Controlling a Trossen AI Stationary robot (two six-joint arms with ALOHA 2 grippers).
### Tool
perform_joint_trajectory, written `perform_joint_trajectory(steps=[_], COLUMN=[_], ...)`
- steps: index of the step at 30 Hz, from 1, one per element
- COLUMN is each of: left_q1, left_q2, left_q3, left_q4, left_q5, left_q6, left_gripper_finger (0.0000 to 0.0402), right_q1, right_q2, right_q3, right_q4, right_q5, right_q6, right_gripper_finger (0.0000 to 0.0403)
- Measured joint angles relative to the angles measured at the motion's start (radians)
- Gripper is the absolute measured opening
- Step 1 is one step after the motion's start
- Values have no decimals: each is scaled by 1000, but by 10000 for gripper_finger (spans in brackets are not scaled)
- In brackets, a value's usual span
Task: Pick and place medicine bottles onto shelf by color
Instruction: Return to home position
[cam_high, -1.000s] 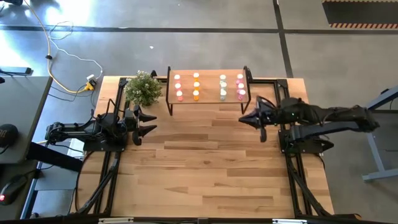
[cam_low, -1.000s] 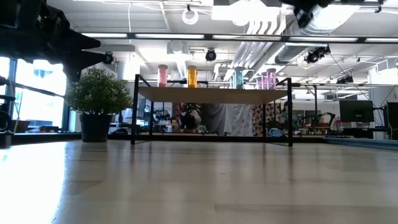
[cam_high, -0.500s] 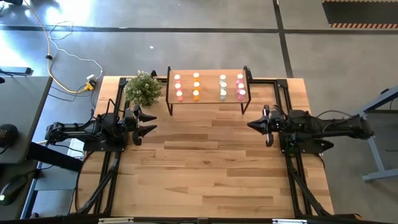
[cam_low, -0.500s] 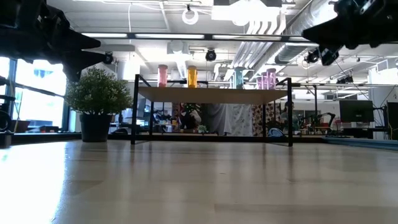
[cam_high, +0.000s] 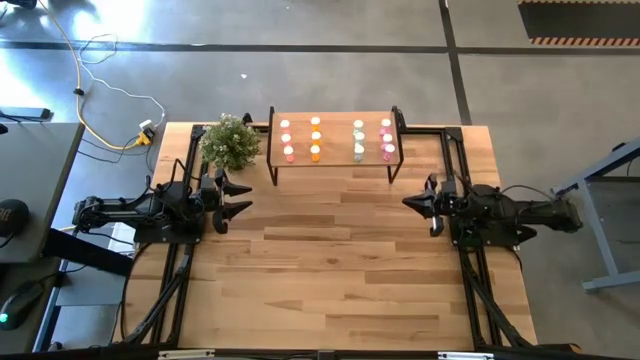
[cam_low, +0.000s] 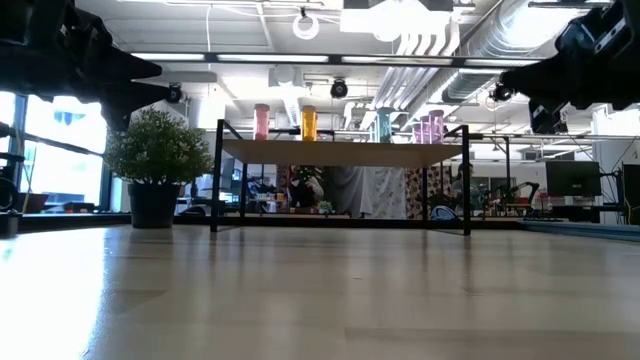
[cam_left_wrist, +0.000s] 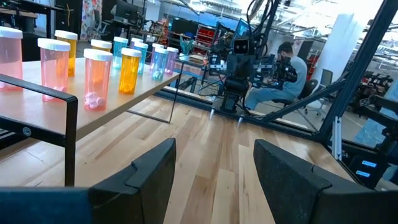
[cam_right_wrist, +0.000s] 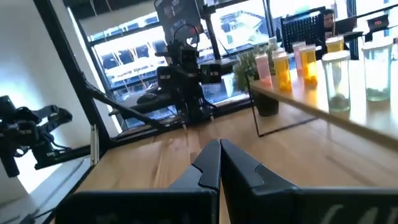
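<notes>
High view, from the left: the left gripper hovers over the left part of the table, its dark fingers spread apart and pointing toward the table's middle. Just beyond it, a bushy potted plant in a dark pot stands near the far left corner of the plank-topped wooden table. Beside the plant, at the table's far edge, is the shelf, a pale wood board on thin black metal legs. The medicine bottles stand upright on it, long axes vertical, white caps up. They form four columns of three: pink, orange, pale green, then a deeper pink. Their walls are translucent plastic. The right gripper hangs over the table's right side, its fingers pressed together, pointing toward the left arm.
</notes>
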Motion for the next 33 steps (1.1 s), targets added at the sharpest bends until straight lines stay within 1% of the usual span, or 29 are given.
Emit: perform_joint_trajectory(steps=[3, 9, 13, 33], left_q1=[0, 0, 0, 0], left_q2=[0, 0, 0, 0], left_q3=[0, 0, 0, 0], left_q4=[0, 0, 0, 0], left_q5=[0, -1, -1, -1], left_q6=[0, 0, 0, 0], left_gripper_finger=[207, 207, 207, 207], right_q1=[0, -1, -1, -1], right_q2=[8, 5, 7, 7], right_q3=[-16, -15, -15, -15], right_q4=[-3, -13, -16, -18], right_q5=[6, 83, 67, 62], right_q6=[17, 39, 29, 38], right_gripper_finger=[0, 0, 0, 0])
